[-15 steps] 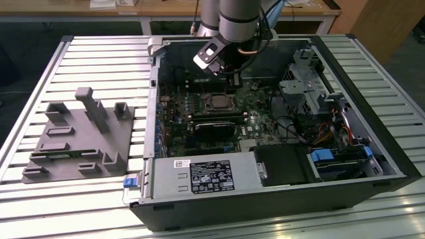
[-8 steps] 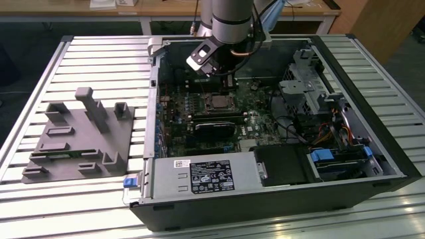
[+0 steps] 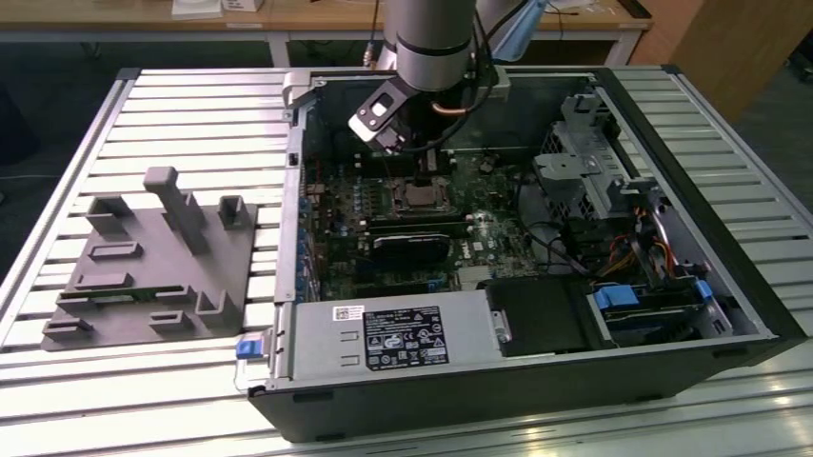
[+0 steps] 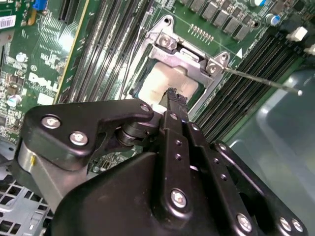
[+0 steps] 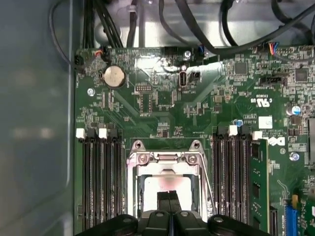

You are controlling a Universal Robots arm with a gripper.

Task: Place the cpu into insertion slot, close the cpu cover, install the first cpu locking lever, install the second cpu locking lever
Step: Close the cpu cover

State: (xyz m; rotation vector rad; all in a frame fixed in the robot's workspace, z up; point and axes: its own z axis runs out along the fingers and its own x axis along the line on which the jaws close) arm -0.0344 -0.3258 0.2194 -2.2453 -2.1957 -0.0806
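The insertion slot sits on the green motherboard between rows of black memory slots, and it also shows in the exterior view. The cpu lies in it, its pale top showing through the window of the cpu cover, which lies down over the socket. My gripper is shut with nothing held, its black fingertips together right over the cpu top; whether they touch it I cannot tell. A thin locking lever sticks out free from the socket's corner.
The open computer case lies on a slatted table. A power supply and drive cage flank the board. Cables hang over the board's far edge. A grey fixture block stands at the exterior view's left.
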